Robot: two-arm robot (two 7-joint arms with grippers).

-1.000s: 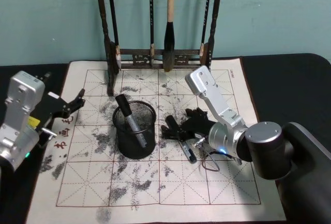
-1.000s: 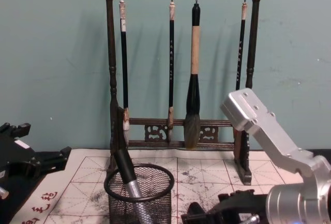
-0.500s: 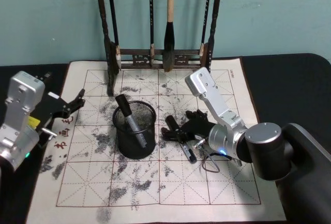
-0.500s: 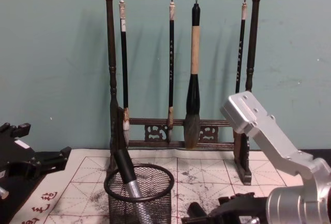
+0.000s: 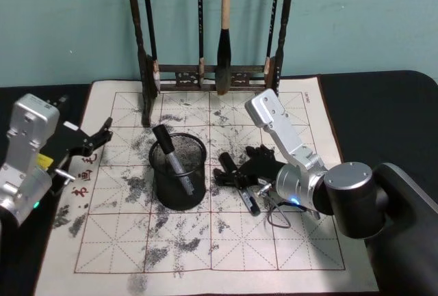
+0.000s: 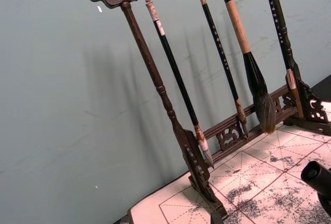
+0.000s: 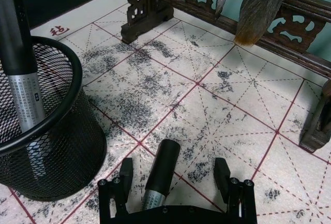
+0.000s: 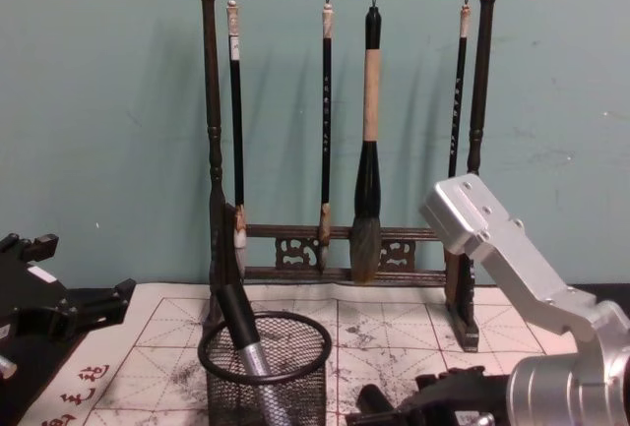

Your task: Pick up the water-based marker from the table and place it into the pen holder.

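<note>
Black-capped silver marker point(image 7: 158, 177) lies flat on ink-stained mat point(image 5: 274, 255), just beside mesh pen holder point(image 7: 72, 74). right gripper point(image 7: 173, 167) low over it, jaws wide, straddling barrel. Centre barrel between jaws, close squarely, avoid rolling it. left gripper point(image 5: 96, 137) parked at mat's left edge.

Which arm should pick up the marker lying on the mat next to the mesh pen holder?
Right. The right gripper sits low over the marker, open fingers on either side of it, beside the pen holder. The left gripper is parked at the left edge of the mat, on the holder's far side.
</note>
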